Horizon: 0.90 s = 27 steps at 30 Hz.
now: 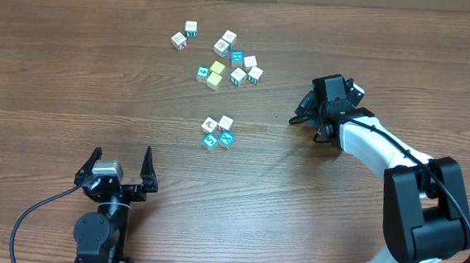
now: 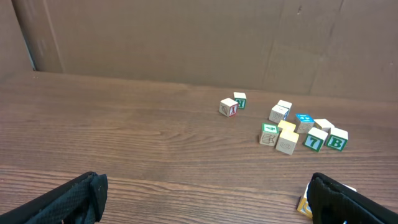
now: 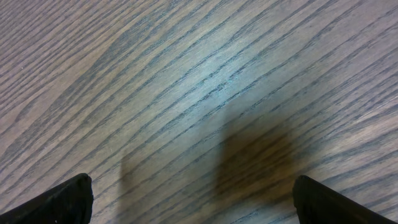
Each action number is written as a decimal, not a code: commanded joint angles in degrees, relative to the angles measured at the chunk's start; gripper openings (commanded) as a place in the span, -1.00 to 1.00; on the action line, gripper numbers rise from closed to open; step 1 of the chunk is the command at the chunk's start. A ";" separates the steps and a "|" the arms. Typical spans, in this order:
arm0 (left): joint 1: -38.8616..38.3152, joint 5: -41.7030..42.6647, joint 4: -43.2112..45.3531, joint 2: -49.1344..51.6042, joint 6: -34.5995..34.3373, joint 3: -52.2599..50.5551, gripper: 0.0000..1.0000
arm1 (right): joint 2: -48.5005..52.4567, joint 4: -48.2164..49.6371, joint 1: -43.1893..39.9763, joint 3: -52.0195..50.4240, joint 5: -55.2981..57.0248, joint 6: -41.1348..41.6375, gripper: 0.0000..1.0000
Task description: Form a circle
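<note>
The circle (image 1: pixel 217 133) is a tight clump of tiny cubes at mid-table, two white behind and two cyan in front, with no ring shape. In the left wrist view only a yellowish corner of one cube (image 2: pixel 303 203) peeks out beside the right finger. My left gripper (image 1: pixel 121 155) (image 2: pixel 205 194) rests near the front edge, left of and nearer than the clump, open and empty. My right gripper (image 1: pixel 309 120) (image 3: pixel 193 190) hovers low over bare wood to the right of the clump, open with nothing between its fingers.
A loose scatter of white, cyan and yellow cubes (image 1: pixel 230 63) (image 2: pixel 298 127) lies farther back. Two more cubes (image 1: pixel 184 35) (image 2: pixel 233 105) sit to its left. A brown cardboard wall (image 2: pixel 186 37) stands along the table's far edge.
</note>
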 commanded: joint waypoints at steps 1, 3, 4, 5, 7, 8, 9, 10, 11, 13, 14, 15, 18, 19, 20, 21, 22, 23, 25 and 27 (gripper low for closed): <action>-0.28 0.04 0.13 -0.61 1.68 -0.24 1.00 | -1.66 0.31 0.00 1.07 0.39 0.02 1.00; -0.28 0.04 0.13 -0.61 1.66 -0.24 1.00 | -1.66 0.28 -0.04 1.07 0.39 0.02 1.00; -0.28 0.04 0.13 -0.61 1.68 -0.24 0.99 | -1.66 0.31 -0.04 1.07 0.39 0.02 1.00; -0.28 0.07 0.13 -0.61 1.68 -0.24 1.00 | -1.66 0.31 -0.04 1.07 0.39 0.02 1.00; -0.28 0.04 0.13 -0.61 1.68 -0.24 1.00 | -1.66 0.31 -0.04 1.07 0.39 0.02 1.00; -0.28 0.04 0.13 -0.61 1.68 -0.24 0.99 | -1.66 0.31 -0.04 1.07 0.39 0.02 1.00; -0.28 0.04 0.13 -0.61 1.68 -0.24 0.99 | -1.68 0.31 -0.04 1.07 0.39 0.02 1.00; -0.28 0.04 0.13 -0.61 1.68 -0.24 1.00 | -1.68 0.31 -0.04 1.07 0.39 0.02 1.00; -0.28 0.07 0.13 -0.61 1.68 -0.24 1.00 | -1.68 0.31 -0.04 1.07 0.39 0.02 1.00; -0.28 0.04 0.13 -0.61 1.68 -0.24 1.00 | -1.79 0.31 0.13 1.07 0.39 0.02 1.00; -0.28 0.04 0.13 -0.61 1.68 -0.24 1.00 | -1.88 0.31 0.31 1.07 0.39 0.02 1.00; -0.28 0.04 0.13 -0.61 1.68 -0.24 1.00 | -2.14 0.28 0.55 1.07 0.39 0.02 1.00; -0.28 0.07 0.13 -0.61 1.68 -0.24 1.00 | -3.74 0.28 1.14 1.05 0.39 0.02 1.00; -0.28 0.04 0.13 -0.61 1.66 -0.24 1.00 | -4.50 0.28 1.27 1.05 0.39 0.02 1.00; -0.28 0.04 0.13 -0.61 1.68 -0.24 1.00 | -5.42 0.31 1.40 1.05 0.39 0.02 1.00; -0.28 0.07 0.13 -0.61 1.68 -0.24 1.00 | -6.62 0.28 1.51 1.03 0.39 0.02 1.00; -0.28 0.04 0.13 -0.61 1.68 -0.24 0.99 | -7.76 0.28 1.60 1.03 0.39 0.02 1.00; -0.28 0.04 0.13 -0.61 1.68 -0.24 1.00 | -8.92 0.28 1.60 1.03 0.39 0.02 1.00; -0.28 0.07 0.13 -0.61 1.68 -0.24 1.00 | -11.67 0.28 1.57 1.05 0.39 0.02 1.00; -0.28 0.04 0.13 -0.61 1.68 -0.24 0.99 | -14.12 0.31 1.60 1.05 0.39 0.02 1.00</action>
